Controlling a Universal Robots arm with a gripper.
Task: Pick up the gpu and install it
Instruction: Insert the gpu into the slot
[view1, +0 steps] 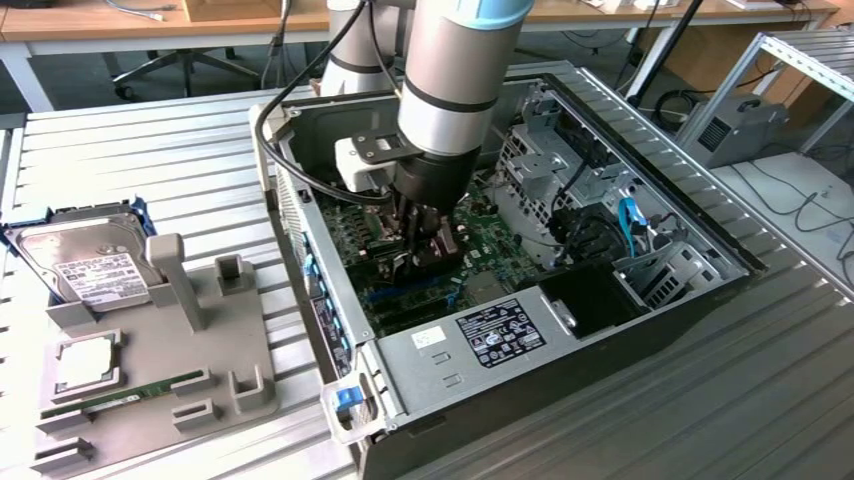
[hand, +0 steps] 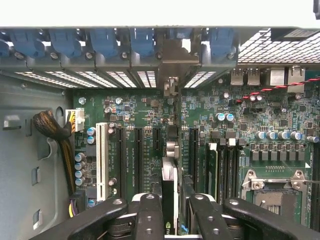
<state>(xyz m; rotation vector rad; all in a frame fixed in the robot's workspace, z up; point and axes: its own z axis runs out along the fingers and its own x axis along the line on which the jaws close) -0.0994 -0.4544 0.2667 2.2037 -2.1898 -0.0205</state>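
The gpu (hand: 170, 172) shows edge-on as a thin dark card held upright between my two black fingers (hand: 150, 212). Its silver end bracket (hand: 171, 60) reaches the rear slot openings of the open PC case (view1: 534, 330). My gripper (hand: 174, 202) is shut on the card's top edge. In the exterior view the gripper (view1: 411, 250) is deep inside the case, just above the green motherboard (view1: 487, 240), with the dark gpu (view1: 398, 268) below it. The card lines up with the black expansion slots (hand: 139, 160). Whether it sits in a slot I cannot tell.
A white slot (hand: 101, 160) and a braided cable bundle (hand: 52, 127) lie beside the card's line, the CPU socket (hand: 272, 192) on the other side. At the exterior view's left, a grey fixture (view1: 174, 340) holds a hard drive (view1: 83, 268) and a green RAM stick (view1: 127, 392).
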